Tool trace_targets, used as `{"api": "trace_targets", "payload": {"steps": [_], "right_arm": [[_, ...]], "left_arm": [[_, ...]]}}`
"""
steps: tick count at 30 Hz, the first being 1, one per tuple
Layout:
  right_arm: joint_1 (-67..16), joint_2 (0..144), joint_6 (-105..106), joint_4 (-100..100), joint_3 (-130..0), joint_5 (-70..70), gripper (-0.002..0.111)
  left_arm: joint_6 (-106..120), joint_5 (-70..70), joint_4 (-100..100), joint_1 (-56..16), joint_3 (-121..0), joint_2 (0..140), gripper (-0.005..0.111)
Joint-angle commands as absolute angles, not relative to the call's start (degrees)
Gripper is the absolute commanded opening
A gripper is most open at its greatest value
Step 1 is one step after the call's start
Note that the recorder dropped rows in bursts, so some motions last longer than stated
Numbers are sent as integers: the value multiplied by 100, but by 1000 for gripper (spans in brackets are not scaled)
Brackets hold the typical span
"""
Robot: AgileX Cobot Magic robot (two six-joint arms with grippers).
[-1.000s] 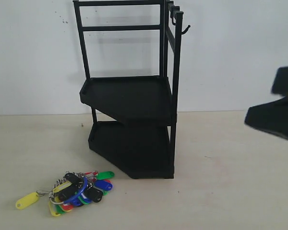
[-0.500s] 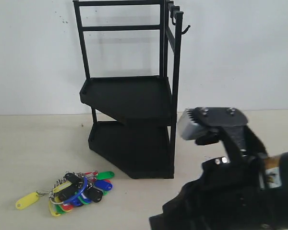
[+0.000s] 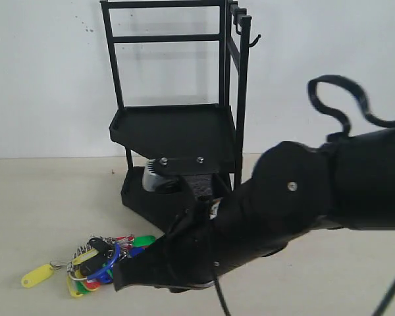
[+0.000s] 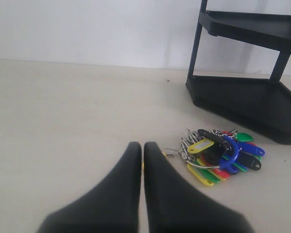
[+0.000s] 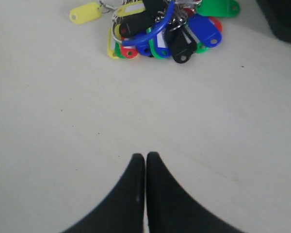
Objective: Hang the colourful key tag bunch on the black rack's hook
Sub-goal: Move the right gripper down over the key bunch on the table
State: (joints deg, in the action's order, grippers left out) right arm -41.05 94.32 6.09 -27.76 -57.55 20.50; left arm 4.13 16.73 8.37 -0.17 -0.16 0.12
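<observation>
Starting at my left, the left gripper (image 4: 142, 144) was clenched, its 2 fingers pressed flat together with nothing between them. The colourful key tag bunch (image 4: 218, 155) lay on the table (image 4: 63, 107) ahead of it and off to one side, out of contact.

In the exterior view the bunch (image 3: 99, 263) sat exactly where it had been 1 second before, with its stray yellow tag (image 3: 36, 276) flung out on the side away from the rack. Nothing had disturbed it.

What had changed was my right arm. 1 second before it was only a dark shape at the far edge; half a second before it filled the near corner. Now it had swept across the middle, putting the right gripper (image 3: 122, 280) low over the table just beside the bunch. Its wrist camera showed that gripper (image 5: 145, 156) also clenched and empty, with the bunch (image 5: 160, 29) ahead of the tips and a stretch of bare table between.

Behind the arm, the black rack (image 3: 171, 135) stood unmoved, and the hook (image 3: 253, 41) at its upper corner post, high above the gripper, carried nothing.

I judged this to be the approach only. The fingers would need to part before they could take the blue loop, and the lift and hang were all still ahead.
</observation>
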Motion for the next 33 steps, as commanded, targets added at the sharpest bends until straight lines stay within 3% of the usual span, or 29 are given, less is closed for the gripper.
{"api": "trace_targets", "payload": {"steps": [1, 6, 15, 33], "right_arm": [[-4114, 10048, 1366, -3672, -6270, 2213, 0], [-4114, 10654, 2299, -5025, -6652, 2137, 3], [-4114, 11363, 2500, -6191, -7097, 1401, 33], [-4114, 12465, 2391, -6598, -8077, 1114, 32]], "left_arm": [[433, 1634, 809, -4, 0, 0, 4], [433, 1634, 809, -4, 0, 0, 4], [433, 1634, 809, -4, 0, 0, 4], [433, 1634, 809, -4, 0, 0, 4]]}}
